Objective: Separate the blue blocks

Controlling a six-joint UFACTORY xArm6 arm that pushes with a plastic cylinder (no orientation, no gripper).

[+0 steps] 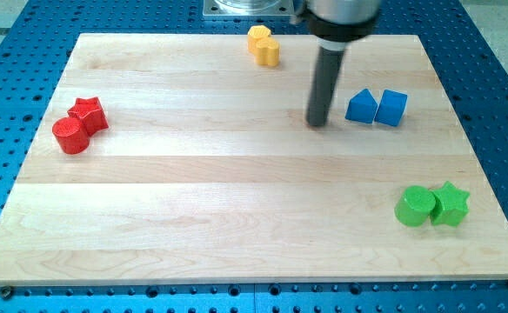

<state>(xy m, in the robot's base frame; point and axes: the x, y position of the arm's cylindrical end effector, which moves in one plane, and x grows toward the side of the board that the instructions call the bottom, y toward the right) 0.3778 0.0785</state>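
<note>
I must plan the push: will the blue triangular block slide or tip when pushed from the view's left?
The blue triangular block looks rigid with a flat base, so it probably slides. The blue cube appears to touch it and would likely move along. My tip sits just to its left.

Just one camera on my end, so no second view to overlap with. It sits above the near edge and looks down at a slant toward the far side, so the wooden counter (237, 217) shows as a trapezoid, narrower at the view's top. It's close enough that the counter nearly fills the shot, with only a strip of blue perforated base (497, 87) around it. The arm's upper part gets cut off at the view's top.
</note>
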